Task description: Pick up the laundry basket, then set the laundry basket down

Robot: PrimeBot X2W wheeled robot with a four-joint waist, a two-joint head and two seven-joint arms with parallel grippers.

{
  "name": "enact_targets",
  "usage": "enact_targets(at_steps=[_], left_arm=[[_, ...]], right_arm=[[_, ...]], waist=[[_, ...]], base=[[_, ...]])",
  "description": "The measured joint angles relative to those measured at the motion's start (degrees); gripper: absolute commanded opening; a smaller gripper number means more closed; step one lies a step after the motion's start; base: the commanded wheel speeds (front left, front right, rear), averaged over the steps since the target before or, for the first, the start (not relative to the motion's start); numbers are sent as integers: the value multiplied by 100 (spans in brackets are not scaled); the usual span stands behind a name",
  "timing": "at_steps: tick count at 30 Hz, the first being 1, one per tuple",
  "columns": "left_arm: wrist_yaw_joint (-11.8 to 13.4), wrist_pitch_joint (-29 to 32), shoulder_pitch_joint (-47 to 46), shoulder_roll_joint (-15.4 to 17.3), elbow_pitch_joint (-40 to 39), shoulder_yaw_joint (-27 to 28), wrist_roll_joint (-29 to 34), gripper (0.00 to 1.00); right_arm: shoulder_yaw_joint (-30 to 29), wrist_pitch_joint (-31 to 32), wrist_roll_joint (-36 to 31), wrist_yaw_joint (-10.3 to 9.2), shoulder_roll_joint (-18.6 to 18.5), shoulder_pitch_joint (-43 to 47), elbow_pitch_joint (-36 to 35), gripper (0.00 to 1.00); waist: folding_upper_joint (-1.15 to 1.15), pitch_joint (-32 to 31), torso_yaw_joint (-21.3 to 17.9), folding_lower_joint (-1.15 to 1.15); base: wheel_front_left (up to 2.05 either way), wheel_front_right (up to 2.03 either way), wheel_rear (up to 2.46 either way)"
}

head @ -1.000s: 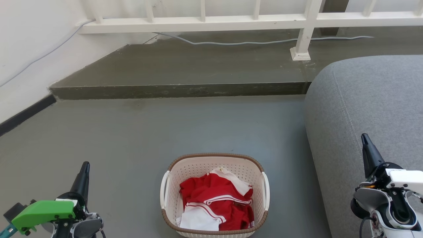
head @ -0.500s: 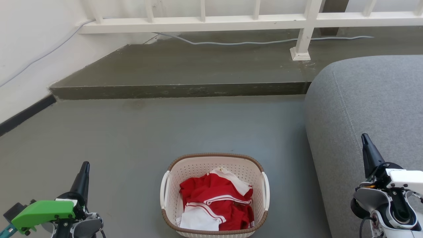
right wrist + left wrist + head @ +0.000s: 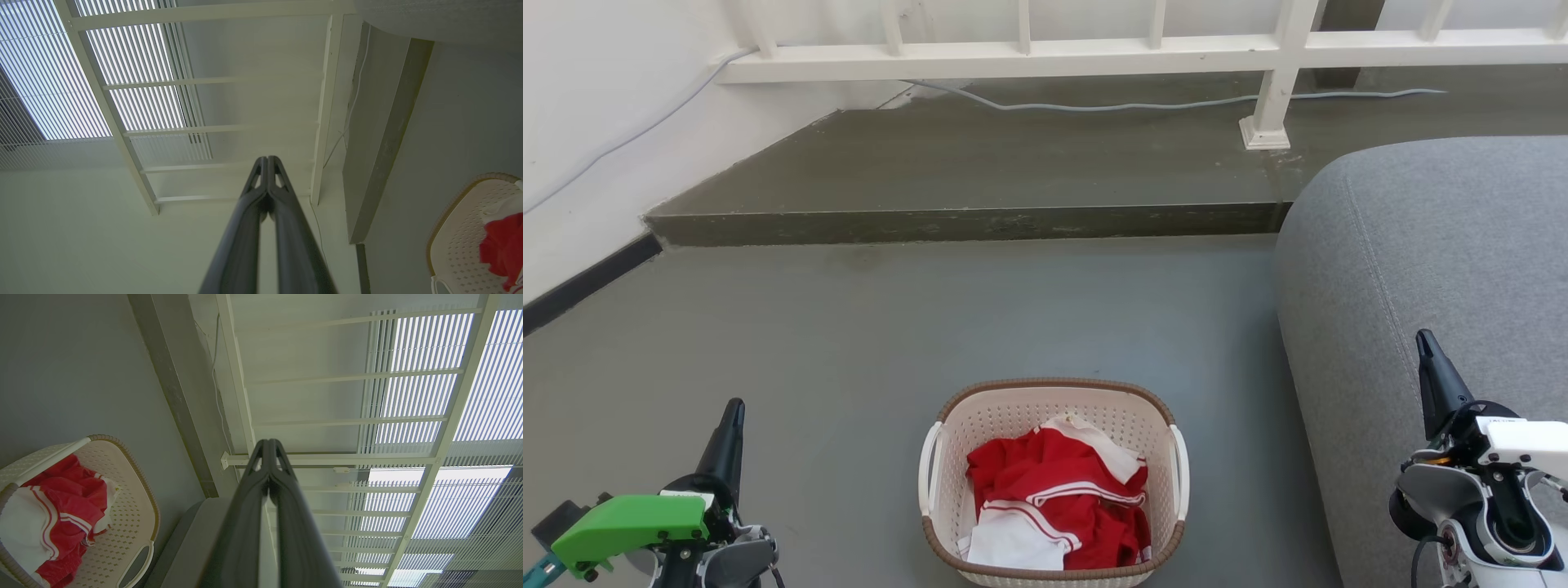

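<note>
A grey floor (image 3: 931, 327) is seen, with a raised step (image 3: 964, 222) and white railing (image 3: 1094, 51) well beyond both grippers. The laundry basket (image 3: 1013, 412) is set on it between the left gripper (image 3: 735, 408) and right gripper (image 3: 1423, 339), touched by neither; both are pressed closed, empty. The basket's bottom is hidden by red-and-white clothes (image 3: 1054, 490).

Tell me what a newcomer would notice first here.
Red and white clothes heaped in the cream laundry basket, low in the middle of the head view, on the grey floor. A big grey sofa bulges to its right. The left gripper and right gripper sit at the bottom corners, fingers shut, clear of it.
</note>
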Motion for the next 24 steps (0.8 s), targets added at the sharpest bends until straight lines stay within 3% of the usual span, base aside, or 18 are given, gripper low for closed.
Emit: enact_targets(at_steps=[24], left_arm=[[0, 0, 0, -1, -3, 3, 0, 0]], right_arm=[[-8, 7, 0, 0, 2, -15, 2, 0]], waist=[[0, 0, 0, 0]], base=[[0, 0, 0]])
